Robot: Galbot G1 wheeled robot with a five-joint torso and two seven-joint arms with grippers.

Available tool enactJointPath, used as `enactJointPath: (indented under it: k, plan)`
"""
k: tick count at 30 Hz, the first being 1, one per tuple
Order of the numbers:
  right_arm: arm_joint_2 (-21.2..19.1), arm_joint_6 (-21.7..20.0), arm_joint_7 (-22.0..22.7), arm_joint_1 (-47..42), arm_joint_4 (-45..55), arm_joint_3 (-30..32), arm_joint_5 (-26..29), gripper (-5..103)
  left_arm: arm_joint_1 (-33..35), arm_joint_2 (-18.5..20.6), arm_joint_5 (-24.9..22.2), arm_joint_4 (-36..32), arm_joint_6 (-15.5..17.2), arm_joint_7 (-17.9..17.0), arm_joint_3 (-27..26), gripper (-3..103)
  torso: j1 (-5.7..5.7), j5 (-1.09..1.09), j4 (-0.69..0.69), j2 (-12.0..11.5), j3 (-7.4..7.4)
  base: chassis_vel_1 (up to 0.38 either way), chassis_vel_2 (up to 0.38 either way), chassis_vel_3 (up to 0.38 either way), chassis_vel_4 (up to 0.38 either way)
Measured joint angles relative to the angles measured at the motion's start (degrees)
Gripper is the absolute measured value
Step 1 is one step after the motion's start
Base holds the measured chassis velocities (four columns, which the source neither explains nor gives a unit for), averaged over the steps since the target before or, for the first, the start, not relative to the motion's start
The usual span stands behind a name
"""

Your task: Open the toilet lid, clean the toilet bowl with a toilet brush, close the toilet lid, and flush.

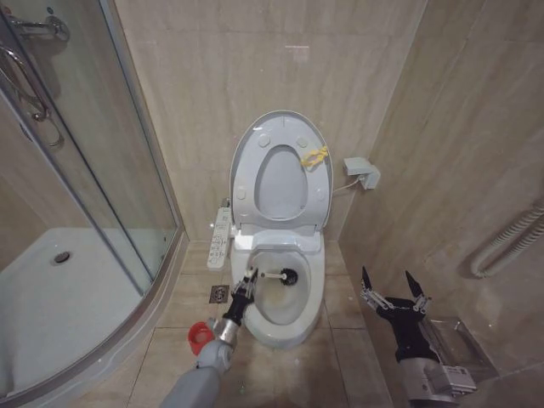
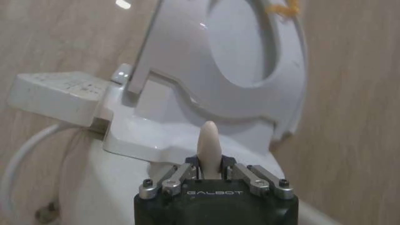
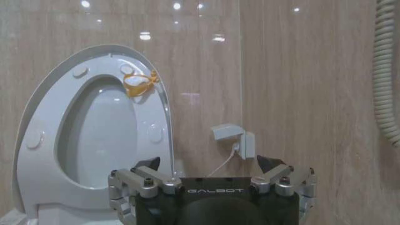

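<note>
The toilet lid (image 1: 246, 157) stands raised against the back wall with the seat ring, a yellow tie (image 1: 314, 157) at its edge. Below it the toilet bowl (image 1: 285, 310) lies uncovered. My left gripper (image 1: 247, 281) is over the bowl's left rim, shut on the thin white handle of the toilet brush (image 1: 272, 275). The brush's dark head rests inside the bowl toward the back. In the left wrist view the handle end (image 2: 209, 143) sticks out between the closed fingers (image 2: 184, 172), with the lid (image 2: 181, 65) ahead. My right gripper (image 1: 393, 293) hangs open to the right of the toilet, facing the lid (image 3: 34, 140).
A red holder cup (image 1: 199, 337) sits on the floor left of the bowl, near a floor drain (image 1: 218, 294). A control panel (image 1: 220, 238) juts from the toilet's left side. A glass shower enclosure (image 1: 127, 170) and tray (image 1: 51, 297) stand left. A wall box (image 1: 363, 172) and hose (image 1: 510, 242) are right.
</note>
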Motion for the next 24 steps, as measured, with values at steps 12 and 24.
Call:
enactJointPath:
  k: [12, 24]
  plan:
    - [0.0, 0.0, 0.0, 0.0, 0.0, 0.0, 0.0, 100, 0.6, 2.7, -11.2, -15.0, 6.3, -4.2, 3.8, 21, 0.02, -0.03, -0.09, 0.0, 0.02, 0.000, 0.000, 0.000, 0.000]
    - [0.0, 0.0, 0.0, 0.0, 0.0, 0.0, 0.0, 100, -2.9, 2.7, -1.3, -5.1, 2.7, -3.9, 1.0, 21, 0.01, 0.00, -0.03, 0.0, 0.01, 0.000, 0.000, 0.000, 0.000]
